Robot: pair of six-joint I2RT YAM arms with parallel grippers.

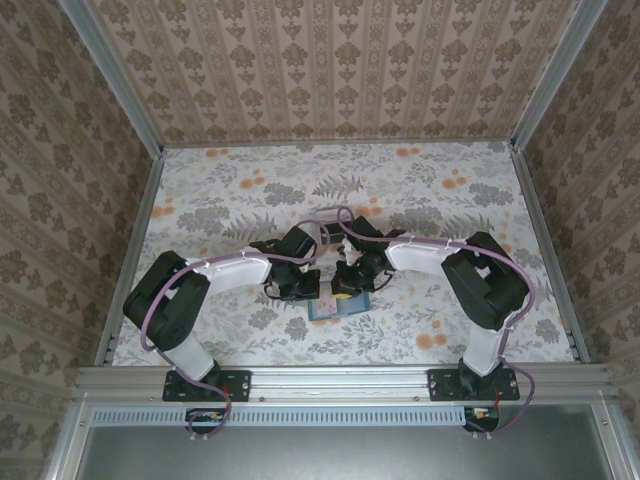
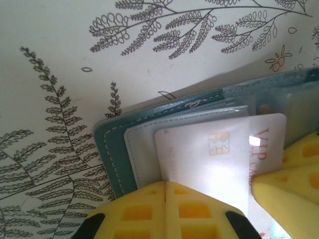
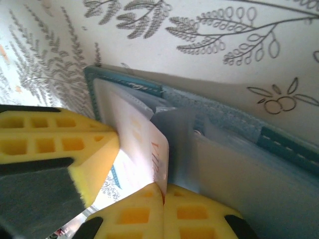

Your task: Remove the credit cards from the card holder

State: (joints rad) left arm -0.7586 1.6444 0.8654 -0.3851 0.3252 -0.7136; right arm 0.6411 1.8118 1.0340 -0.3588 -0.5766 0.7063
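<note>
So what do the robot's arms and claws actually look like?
The left arm and right arm have white shells, bulky black joints and a lilac cable looped along each. The left claw and right claw have blocky yellow fingers with square cut-outs.

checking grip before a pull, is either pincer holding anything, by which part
The right pincer pinches the pale card by its near edge. The left pincer is shut; its hold cannot be told.

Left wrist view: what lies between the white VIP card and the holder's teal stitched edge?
A pale grey-blue inner pocket of the card holder; the credit card overlaps it. This shows in the left wrist view.
</note>
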